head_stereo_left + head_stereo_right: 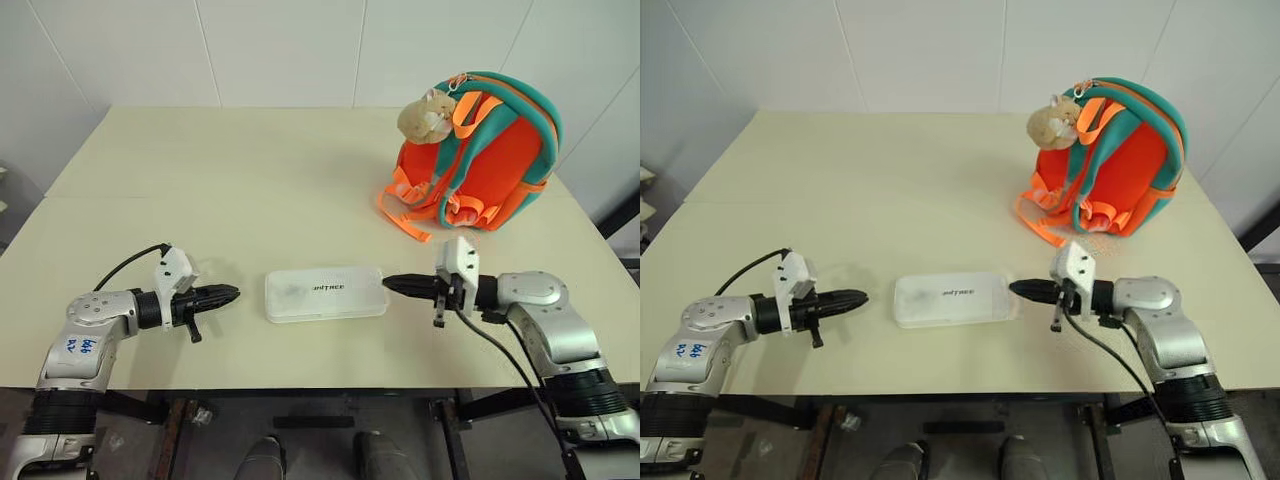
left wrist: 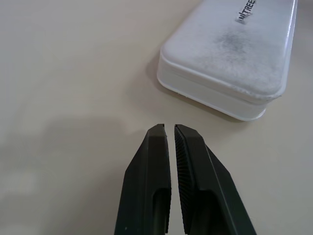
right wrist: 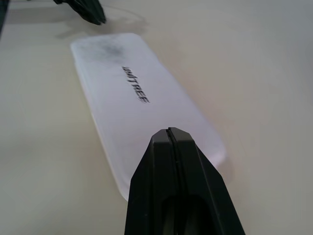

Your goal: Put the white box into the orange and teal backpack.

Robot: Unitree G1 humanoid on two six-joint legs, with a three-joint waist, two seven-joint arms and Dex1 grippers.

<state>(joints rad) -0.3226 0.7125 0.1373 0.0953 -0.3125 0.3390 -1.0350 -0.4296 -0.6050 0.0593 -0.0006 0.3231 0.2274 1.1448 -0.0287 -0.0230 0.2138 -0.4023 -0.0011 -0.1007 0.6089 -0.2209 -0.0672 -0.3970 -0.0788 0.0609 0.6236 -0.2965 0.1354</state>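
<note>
Flanking the white box [image 1: 325, 294] at lower centre: left gripper [image 1: 232, 293] pressed together, lower left, just short of its end; right gripper [image 1: 390, 284] likewise closed at the opposite end. Orange and teal backpack [image 1: 495, 160] upper right, apparently zipped. Squeezing unevenly could skid or pivot the slick case away.

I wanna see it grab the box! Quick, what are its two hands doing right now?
Left gripper: shut, holding nothing, beside the white box.
Right gripper: shut, holding nothing, at the box's other end.
</note>
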